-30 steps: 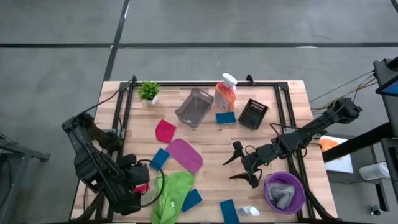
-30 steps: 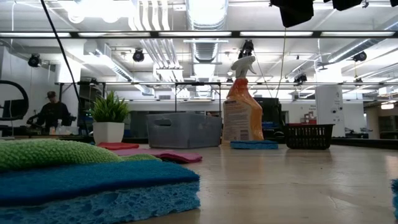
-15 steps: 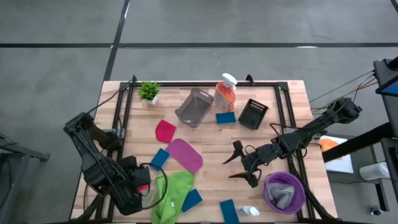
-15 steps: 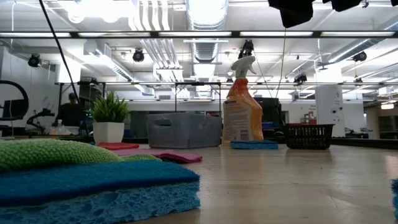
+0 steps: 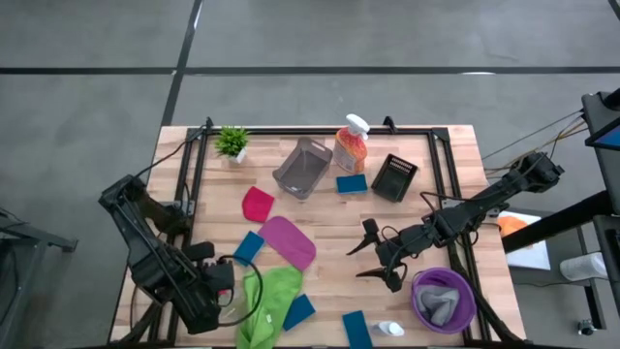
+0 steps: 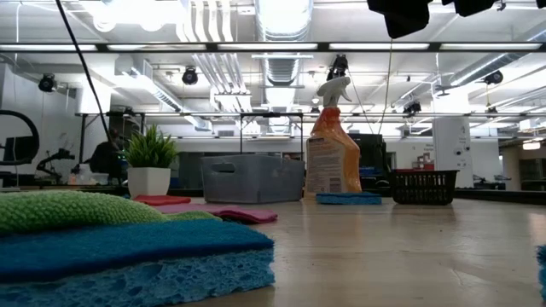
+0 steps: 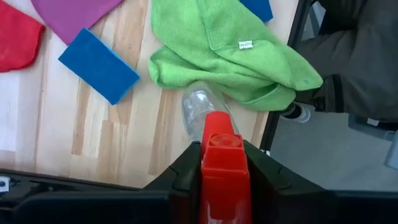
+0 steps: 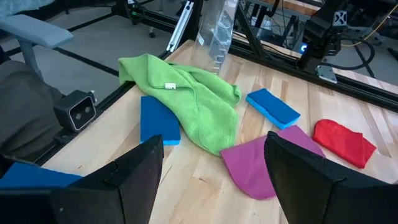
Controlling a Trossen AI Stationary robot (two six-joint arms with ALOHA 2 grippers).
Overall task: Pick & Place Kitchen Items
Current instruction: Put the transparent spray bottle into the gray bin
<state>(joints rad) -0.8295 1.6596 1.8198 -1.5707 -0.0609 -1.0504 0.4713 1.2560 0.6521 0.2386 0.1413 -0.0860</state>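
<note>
A clear bottle with a red cap (image 7: 222,163) stands by the green cloth (image 5: 269,301) at the table's near left; the right wrist view shows its clear body (image 8: 217,31) upright. My left gripper (image 5: 215,293) points down and is shut on that cap. My right gripper (image 5: 376,260) stands open over the table's right middle, nothing between its fingers (image 8: 137,171). Blue sponges (image 5: 249,246) (image 5: 298,311) (image 5: 356,328), a magenta cloth (image 5: 288,240) and a red cloth (image 5: 257,205) lie flat. The orange spray bottle (image 5: 351,145) stands at the far side. My left gripper pinches the bottle's red cap (image 7: 222,146) between its two fingers (image 7: 186,171), one on each side. The fingers come from above, pointing down. The bottle stands upright below them, its clear body (image 7: 200,111) beside the green cloth's edge.
A grey bin (image 5: 302,167) and a black basket (image 5: 394,177) stand at the far side, with another blue sponge (image 5: 352,182) between them. A purple bowl (image 5: 467,312) holding a grey cloth sits near right. A white-topped bottle (image 5: 387,330) lies at the near edge. A potted plant (image 5: 232,142) stands far left.
My left gripper has sunk a little onto the red-capped bottle at the near left. My right arm has kept still.
</note>
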